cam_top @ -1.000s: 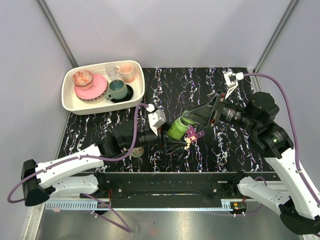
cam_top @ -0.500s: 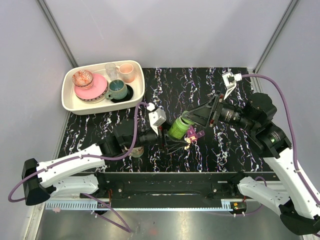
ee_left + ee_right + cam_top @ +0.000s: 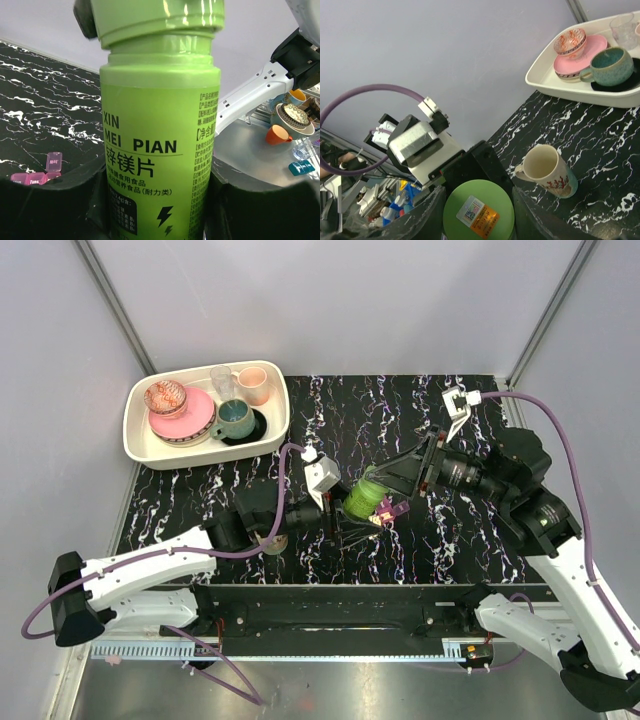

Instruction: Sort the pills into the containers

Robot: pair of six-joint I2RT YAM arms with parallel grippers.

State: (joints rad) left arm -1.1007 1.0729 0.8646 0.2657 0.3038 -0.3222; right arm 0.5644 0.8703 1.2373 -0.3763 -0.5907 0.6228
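Between the left gripper's [image 3: 345, 508] fingers stands the green bottle [image 3: 364, 496], clamped around the lower body. In the left wrist view the dark fingers [image 3: 50, 205] press against both sides of the label while the left gripper [image 3: 160, 215] sits about half closed on the bottle [image 3: 160, 150]. At the far end of the bottle, the right gripper [image 3: 386, 483] has its fingers on either side of the darker green cap [image 3: 375, 480]. From the right wrist the cap [image 3: 478, 212] fills the gap between the fingers [image 3: 422, 215], and both look to be touching its rim, so the right gripper [image 3: 478, 216] holds the cap at a middling width. Compared with a second ago, the left wrist has shifted forward and toward the right arm, its white camera block now sitting a little farther from the arm bases. The bottle leans more steeply toward the right gripper than it did. The right wrist has edged down, and neither gripper has changed its width. Just beneath the bottle, on the right gripper's near side, lies the purple pill box [image 3: 391, 508]; from the left wrist the pill box [image 3: 37, 174] shows low beside the left finger with one lid raised. Its place on the black table [image 3: 470, 540] is unchanged. The pills are too small to make out. A beige mug [image 3: 547, 172] stands beneath the left wrist.
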